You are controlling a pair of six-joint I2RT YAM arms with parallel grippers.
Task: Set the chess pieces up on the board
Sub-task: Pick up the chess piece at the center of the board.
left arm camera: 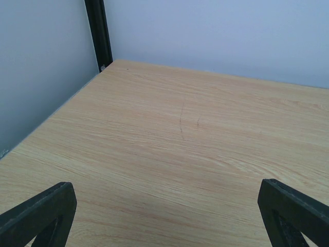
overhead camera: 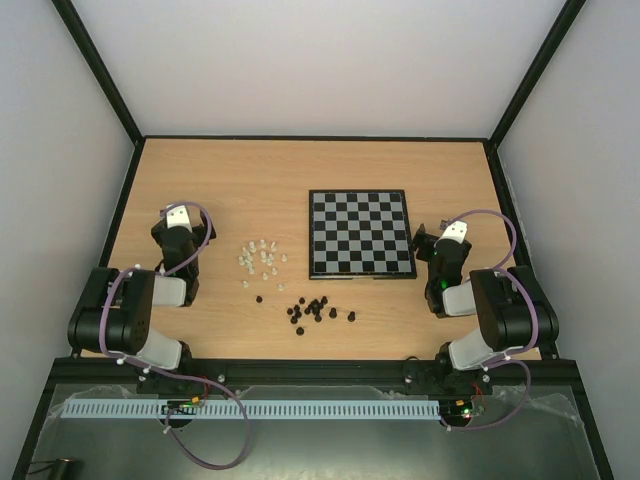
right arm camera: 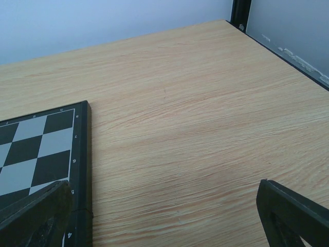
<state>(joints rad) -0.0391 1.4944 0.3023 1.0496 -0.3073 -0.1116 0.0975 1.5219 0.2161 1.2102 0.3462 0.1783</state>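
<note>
- The white chess pieces (overhead camera: 262, 257) lie in a loose cluster on the table (overhead camera: 230, 180), just left of the board (overhead camera: 360, 234), all of them off the squares.
- The board lies flat, right of the table's centre, its edges parallel to the table's.
- The black pieces (overhead camera: 315, 310) are scattered nearer the arm bases, below the board's left part and the gap beside it.
- The right gripper (right arm camera: 162, 211) is released: its jaws are spread wide with only bare wood between them. It sits just beside the board's right edge.
- The left gripper (left arm camera: 164, 216) is likewise spread wide and grasps nothing. It is over bare wood left of the cluster.
- Each wrist view cuts its fingers off at the lower corners, but neither gripper touches the table.
- Piece types are too small to tell in the top view.
- Only the top view shows any pieces.
- Only the right wrist view resolves the board's dark border and its numerals.
</note>
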